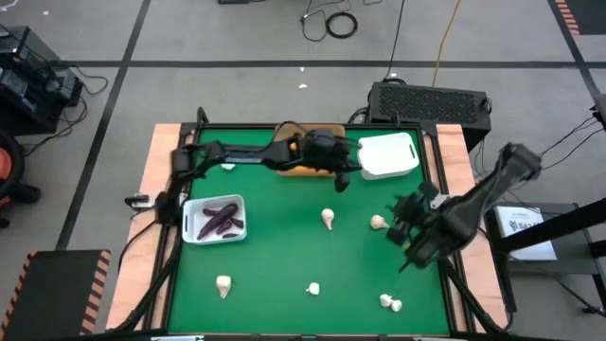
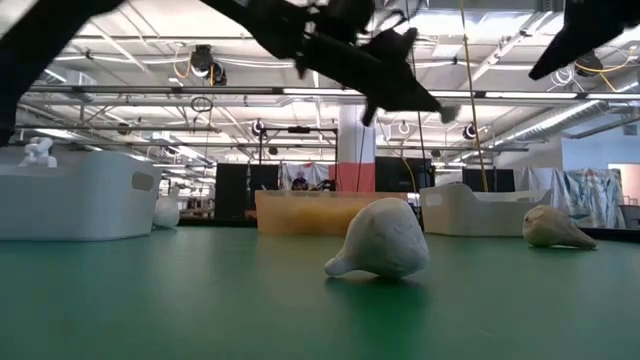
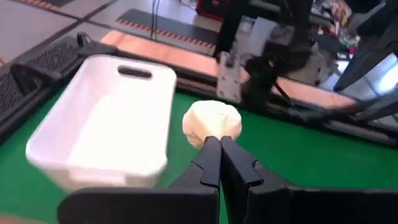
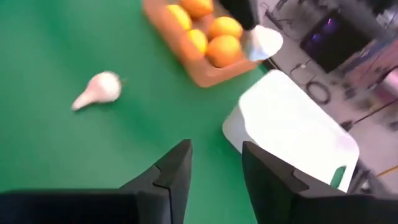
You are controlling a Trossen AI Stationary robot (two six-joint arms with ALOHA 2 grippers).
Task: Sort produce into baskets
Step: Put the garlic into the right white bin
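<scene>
- Green felt table top (image 1: pixel 284 256): five whitish garlic-like bulbs lie loose along the near part, one near-left (image 1: pixel 223 283), one near-centre (image 1: pixel 312 288), two near-right (image 1: pixel 389 302), and mid-table another (image 1: pixel 328 218).
- A sixth loose bulb (image 1: pixel 379 222) sits right of centre, just beside the right gripper (image 1: pixel 405 227).
- Right gripper hovers over the right side of the table; in its wrist view the two dark fingers (image 4: pixel 171 171) stand apart with bare green between them, nothing held.
- White rounded plastic basket on the left (image 1: pixel 194 227) holds several dark purple elongated pieces (image 1: pixel 220 219).
- Left arm reaches from the far left across the far edge; left gripper (image 1: pixel 341 176) sits between the tan basket and the far-right white basket.
- Left gripper fingers (image 3: pixel 208 163) are pinched together on a whitish bulb (image 3: pixel 211 122), held above the table beside the white basket.
- Tan-brown square basket (image 1: pixel 301 170) at far centre, mostly covered by the left arm from above; the right wrist view shows round orange and yellow fruits (image 4: pixel 214 34) inside it.
- White rounded basket at far right (image 1: pixel 388 156), just beside the tan one; can't tell if anything is inside.
</scene>
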